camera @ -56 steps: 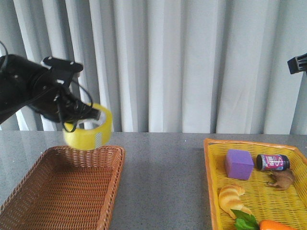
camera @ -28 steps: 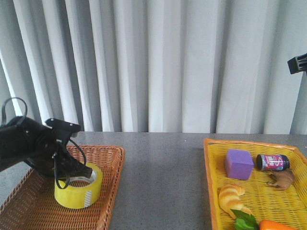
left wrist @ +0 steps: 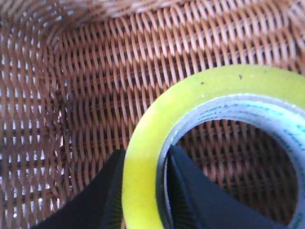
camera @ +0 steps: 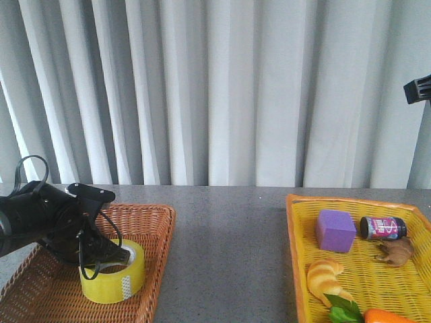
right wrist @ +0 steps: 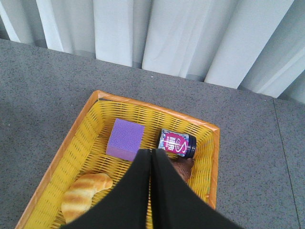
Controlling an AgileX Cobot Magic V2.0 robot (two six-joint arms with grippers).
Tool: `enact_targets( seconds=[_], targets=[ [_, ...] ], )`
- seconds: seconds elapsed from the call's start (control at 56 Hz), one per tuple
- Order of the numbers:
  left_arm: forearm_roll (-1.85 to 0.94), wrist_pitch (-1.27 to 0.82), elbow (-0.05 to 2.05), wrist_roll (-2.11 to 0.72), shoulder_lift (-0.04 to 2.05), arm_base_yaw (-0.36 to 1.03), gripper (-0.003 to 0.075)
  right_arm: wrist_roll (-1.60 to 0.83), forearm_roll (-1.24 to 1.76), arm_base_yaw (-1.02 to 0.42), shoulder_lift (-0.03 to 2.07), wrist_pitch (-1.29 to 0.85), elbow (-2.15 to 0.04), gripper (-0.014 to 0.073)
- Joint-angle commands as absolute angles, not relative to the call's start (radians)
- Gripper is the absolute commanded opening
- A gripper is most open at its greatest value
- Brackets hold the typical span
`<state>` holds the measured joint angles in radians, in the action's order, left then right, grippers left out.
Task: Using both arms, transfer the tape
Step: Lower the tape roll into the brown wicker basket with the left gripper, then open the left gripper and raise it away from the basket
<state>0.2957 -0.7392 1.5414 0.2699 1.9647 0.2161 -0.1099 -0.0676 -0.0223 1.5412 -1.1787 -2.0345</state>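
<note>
The tape (camera: 113,277), a yellow roll with a white printed core, sits low inside the brown wicker basket (camera: 166,222) at the front left. My left gripper (camera: 116,256) is shut on its wall. In the left wrist view one finger is outside the tape (left wrist: 157,119) and one inside the core, with my left gripper (left wrist: 146,157) pinching the yellow band over the basket weave (left wrist: 95,71). My right gripper (right wrist: 151,152) is shut on nothing, high above the yellow tray (right wrist: 157,110). Only a black part of the right arm (camera: 419,89) shows in the front view.
The yellow tray (camera: 291,229) at the right holds a purple block (camera: 335,230), a dark jar with a pink label (camera: 382,227), a brown figure (camera: 396,252), a croissant (camera: 324,277), a green leaf (camera: 345,309) and a carrot (camera: 387,316). Grey tabletop lies between basket and tray; curtains hang behind.
My left arm has come down with the tape, from above the basket's far rim to low inside the basket. The right gripper has not moved.
</note>
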Motion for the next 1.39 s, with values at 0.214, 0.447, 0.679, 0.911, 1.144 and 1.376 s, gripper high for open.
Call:
enact_targets(
  seconds=[0.214,0.447,0.679,0.911,1.144,1.376],
  targets=[
    [0.327,-0.675,1.563,0.278,1.951,0.217,0.0134,-0.111,-0.075,-0.013,1.507,-1.117,-2.062,-0.0007],
    [0.381,-0.655,1.563,0.278,1.951,0.212,0.0321,-0.111,-0.075,-0.013,1.507,-1.117,-2.062,-0.0007],
    [0.526,-0.695,1.563,0.402,1.951,0.206,0.0613,-0.111,-0.075,-0.013,1.507,-1.117,-2.062,-0.0007],
    [0.572,-0.688,1.567,0.458,1.932,0.209,0.0720,-0.111,-0.075,-0.013,1.507,-1.117,-2.062,-0.0007],
    [0.526,-0.585,1.567,0.455,1.825,0.213,0.0664,-0.111,-0.075,-0.013,1.507,-1.117,-2.062,-0.0007],
    [0.411,-0.470,1.567,0.450,1.652,0.213,0.0518,-0.111,-0.075,-0.013,1.507,-1.117,-2.062,-0.0007]
  ],
)
